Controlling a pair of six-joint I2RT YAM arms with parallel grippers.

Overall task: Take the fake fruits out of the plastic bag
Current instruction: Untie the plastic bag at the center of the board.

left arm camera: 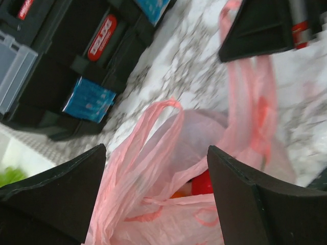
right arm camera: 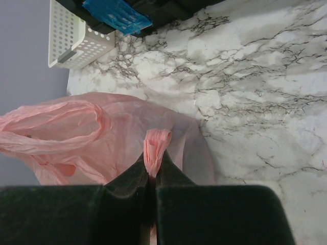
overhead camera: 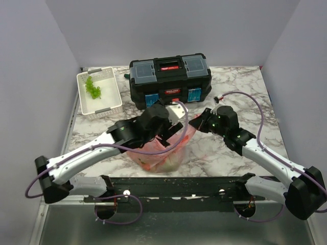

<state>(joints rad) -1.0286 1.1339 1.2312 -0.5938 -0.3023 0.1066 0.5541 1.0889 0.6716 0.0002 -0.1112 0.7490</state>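
Right jaws: closed on one handle of the plastic bag.
Left jaws: spread wide above the bag's mouth.
Bag: slumped on the counter, fruits inside.
Risk: thin film may be torn if the handle is pulled hard, or pinched instead of fruit.

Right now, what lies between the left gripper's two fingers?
The loop handle and open mouth of the plastic bag, seen in the left wrist view.

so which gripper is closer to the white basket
Left. The left gripper hangs open over the pink plastic bag; the right gripper pinches its handle on the side away from the white basket.
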